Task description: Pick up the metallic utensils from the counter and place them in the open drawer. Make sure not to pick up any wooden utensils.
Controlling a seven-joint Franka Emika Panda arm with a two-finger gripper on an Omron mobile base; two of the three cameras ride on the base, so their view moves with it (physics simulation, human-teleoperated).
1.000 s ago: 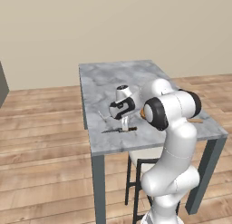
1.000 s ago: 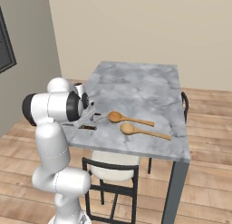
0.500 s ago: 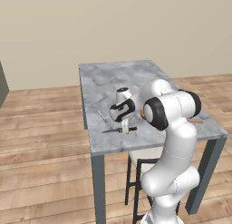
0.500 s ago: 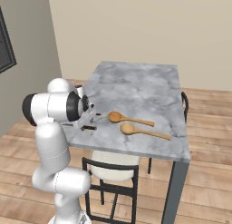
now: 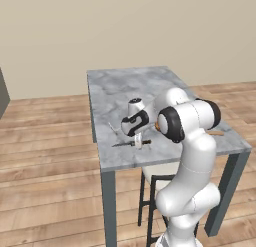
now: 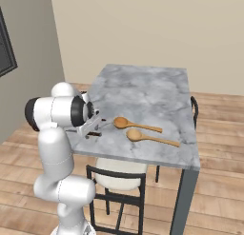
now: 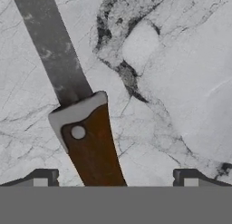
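A knife [image 7: 79,123] with a silver blade and dark brown handle lies on the grey-white marble counter [image 5: 135,86] near its front left corner. My gripper [image 7: 115,178] hangs straight over the handle, open, one fingertip [image 7: 44,177] on each side of it and not touching. From the left base view the gripper [image 5: 137,139] is low over the knife [image 5: 125,144]. A second thin silver utensil [image 5: 113,129] lies just beyond the blade. Two orange-tan wooden spoons [image 6: 136,125] [image 6: 153,138] rest to the right of the gripper [image 6: 90,129]. The open drawer is out of view.
A chair with a pale seat [image 6: 119,174] is tucked under the counter's near edge, beside my base. A dark framed panel hangs on the left wall. The far half of the counter [image 6: 147,82] is bare marble. Wooden floor surrounds it.
The hand has sunk a little toward the knife. The jaws stay wide open, and the utensils have not moved.
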